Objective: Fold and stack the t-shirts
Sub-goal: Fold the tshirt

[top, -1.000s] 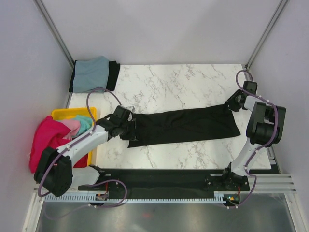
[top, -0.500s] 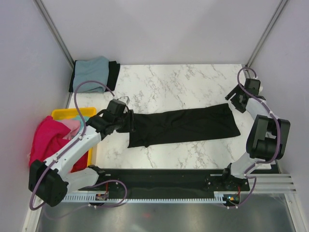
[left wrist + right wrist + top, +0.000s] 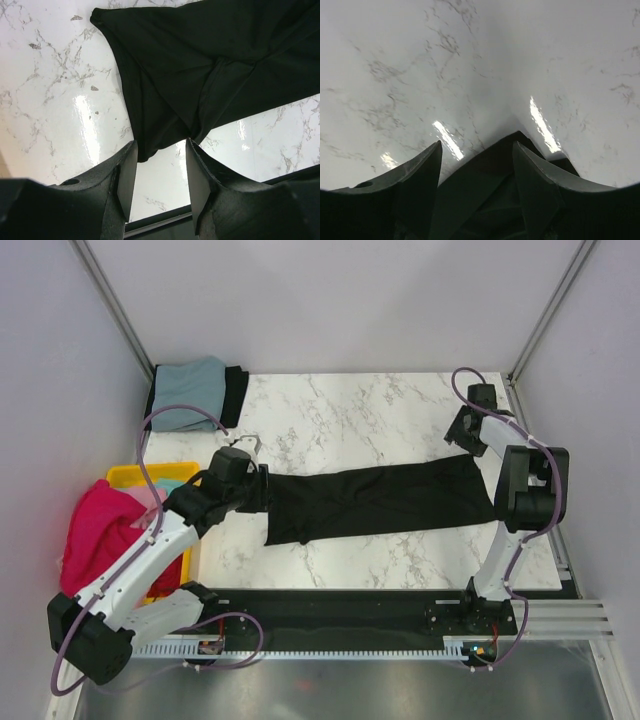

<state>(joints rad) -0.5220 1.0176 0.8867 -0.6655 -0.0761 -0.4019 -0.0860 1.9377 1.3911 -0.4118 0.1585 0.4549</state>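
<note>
The folded black t-shirt [image 3: 380,500] lies as a long strip across the middle of the table [image 3: 340,410]; left jaws stand apart over its left end, right jaws apart above its far right corner, neither clamping cloth. A shallow grab could catch one layer and spoil the fold. Only the top view shows the folded stack [image 3: 190,392] in the far left corner.

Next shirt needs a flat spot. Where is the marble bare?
Bare marble: the far band between the grey-blue shirt and the right pincer, beyond the black shirt; a narrower near strip between black shirt and base rail. Crowded: the left edge, yellow bin heaped with shirts.
</note>
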